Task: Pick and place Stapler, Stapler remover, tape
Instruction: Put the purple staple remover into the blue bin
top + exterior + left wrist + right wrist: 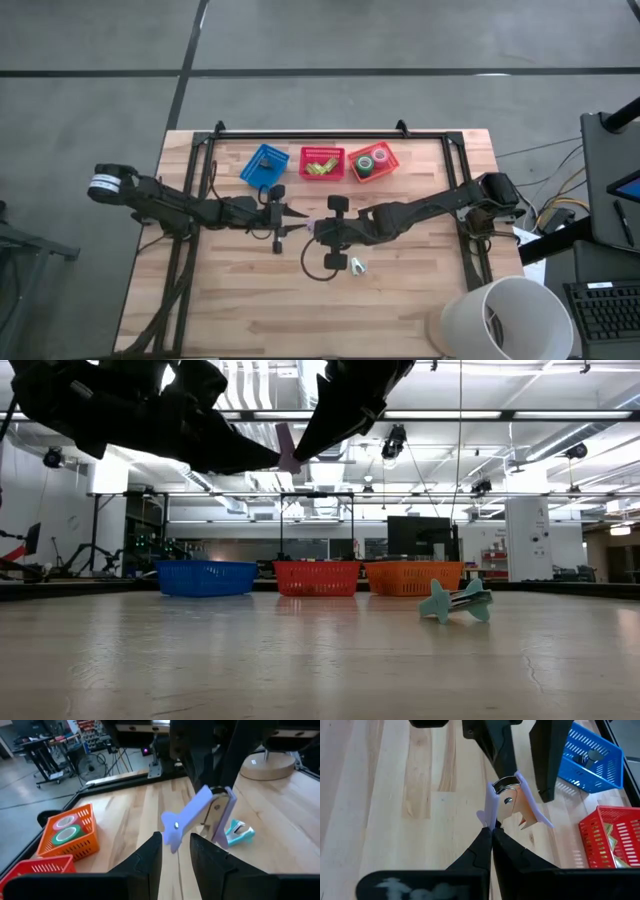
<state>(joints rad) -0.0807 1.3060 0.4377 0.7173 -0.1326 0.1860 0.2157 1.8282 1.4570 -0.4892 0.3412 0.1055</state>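
A lavender staple remover [512, 802] hangs in mid-air over the table's middle, between my two grippers. My right gripper [491, 832] is shut on it. My left gripper [176, 847] is open, and its fingers stand on either side of the remover's other wing [175, 827] without touching it. In the low view the remover [288, 455] is high above the table. A teal staple remover [357, 265] lies on the wood toward the near edge. A red-pink and a green tape roll lie in the orange basket [373, 163]. A dark stapler [592, 755] lies in the blue basket. My right gripper pinches one lavender wing [488, 817] of the staple remover between its shut fingers. It comes slanting down from the table's right. The remover is lifted clear, its metal jaws and other wing sticking out beyond the fingers toward the left arm.
Three baskets stand in a row at the far edge: blue [264, 165], red [322, 162] holding yellow-green items, and the orange one. A white round bucket [500, 315] stands at the near right corner. Bare wood lies along the near side and the left.
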